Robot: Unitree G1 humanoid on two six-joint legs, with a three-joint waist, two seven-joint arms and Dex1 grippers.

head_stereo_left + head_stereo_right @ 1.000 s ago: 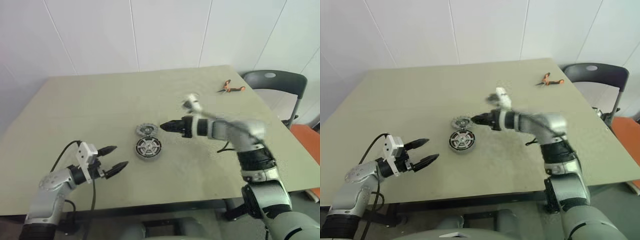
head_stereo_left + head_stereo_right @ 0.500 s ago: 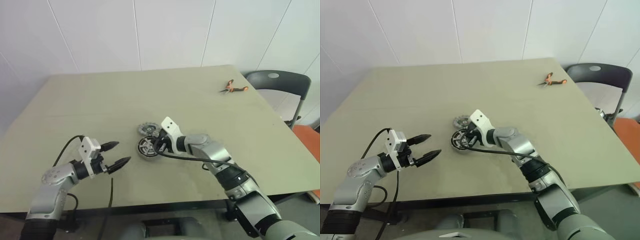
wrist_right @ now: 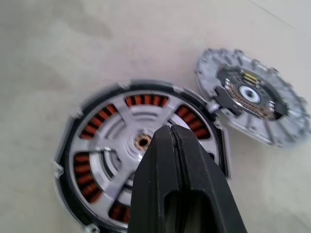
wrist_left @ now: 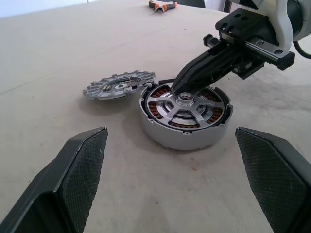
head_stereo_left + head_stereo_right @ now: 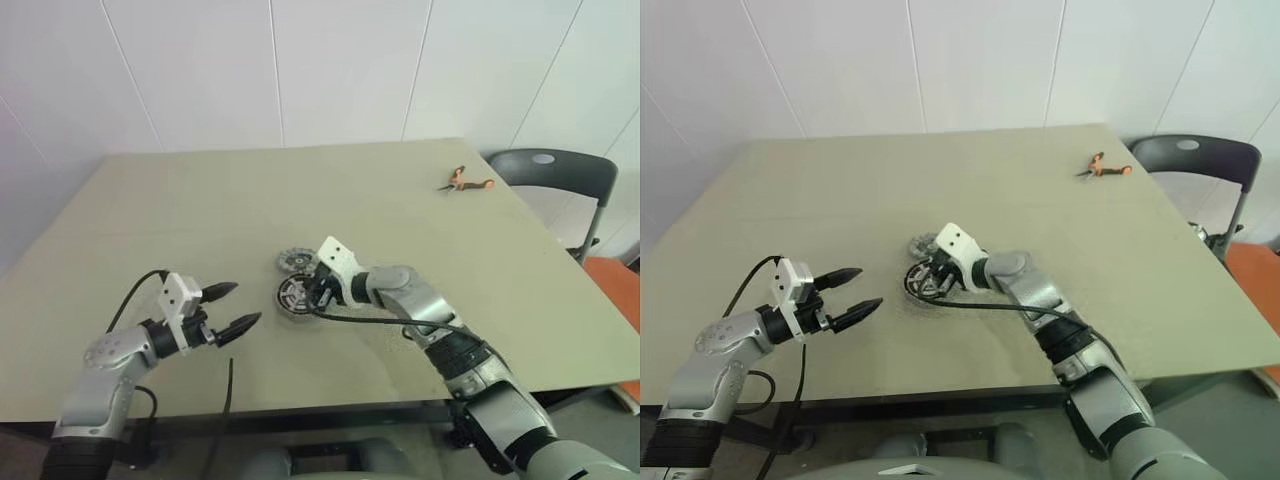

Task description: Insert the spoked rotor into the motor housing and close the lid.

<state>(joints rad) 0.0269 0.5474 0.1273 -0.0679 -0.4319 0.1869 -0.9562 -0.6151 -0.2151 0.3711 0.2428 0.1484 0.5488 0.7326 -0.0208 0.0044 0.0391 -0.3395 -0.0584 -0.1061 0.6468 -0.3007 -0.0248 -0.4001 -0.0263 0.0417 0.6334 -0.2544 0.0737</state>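
Two grippers: right gripper pressed together, tips over spoked rotor inside motor housing; left gripper spread apart; lid beside housing.

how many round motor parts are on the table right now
2 apart from the rotor, already in the housing: the motor housing under the shut right gripper, and the lid lying touching its rim.
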